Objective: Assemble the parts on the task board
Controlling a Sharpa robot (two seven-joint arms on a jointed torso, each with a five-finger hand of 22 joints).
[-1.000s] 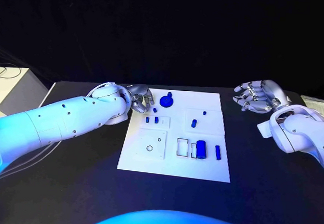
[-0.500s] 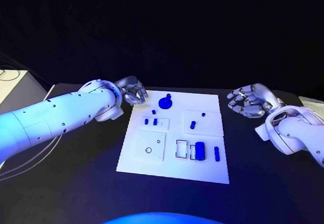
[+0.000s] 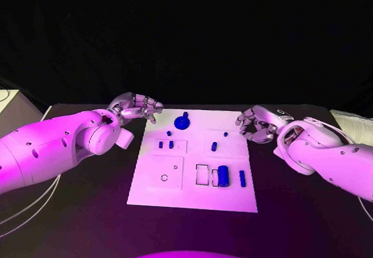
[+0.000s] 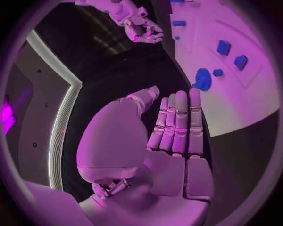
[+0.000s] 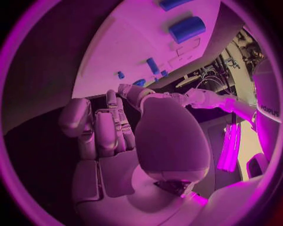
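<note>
Both my hands hover empty, left hand (image 3: 137, 108) and right hand (image 3: 256, 124) flanking the board (image 3: 144, 191), fingers loosely curled; parts (image 3: 223, 175) lie loose on it; a careless reach could scatter them

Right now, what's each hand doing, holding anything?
Left hand: open, fingers extended, holding nothing.
Right hand: fingers partly curled, holding nothing; open.
</note>
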